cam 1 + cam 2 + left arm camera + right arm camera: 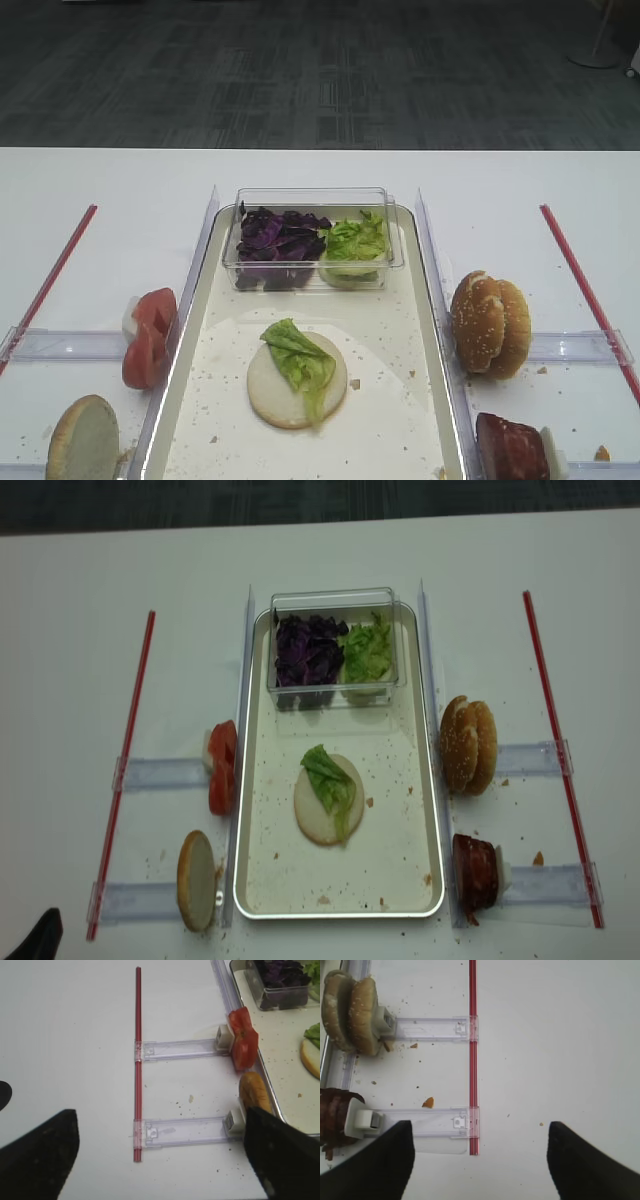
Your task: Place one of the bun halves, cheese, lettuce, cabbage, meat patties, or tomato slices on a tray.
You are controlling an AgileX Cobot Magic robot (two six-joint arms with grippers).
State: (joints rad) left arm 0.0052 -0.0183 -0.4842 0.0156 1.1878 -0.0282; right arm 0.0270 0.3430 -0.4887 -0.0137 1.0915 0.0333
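On the long silvery-rimmed tray (pixel 432 780), one flat pale bun disc (pixel 283 393) already lies near the middle of its floor, with a crinkly green lettuce leaf (pixel 301 362) draped over it. Judging by this, two layers are placed and more could follow.

Off the tray wait two sesame bun halves (pixel 490 323) and one dark meat patty (pixel 511 446) beside its right edge, two red tomato slices (pixel 149 336) and one more bun half (pixel 83 439) beside its left. A clear plastic tub (pixel 312 196) at the far end holds purple cabbage shreds (pixel 277 239) and spare lettuce.

The right gripper (pixel 479 1155) hangs over bare table, jaws wide, empty; the left gripper (pixel 160 1152) likewise.
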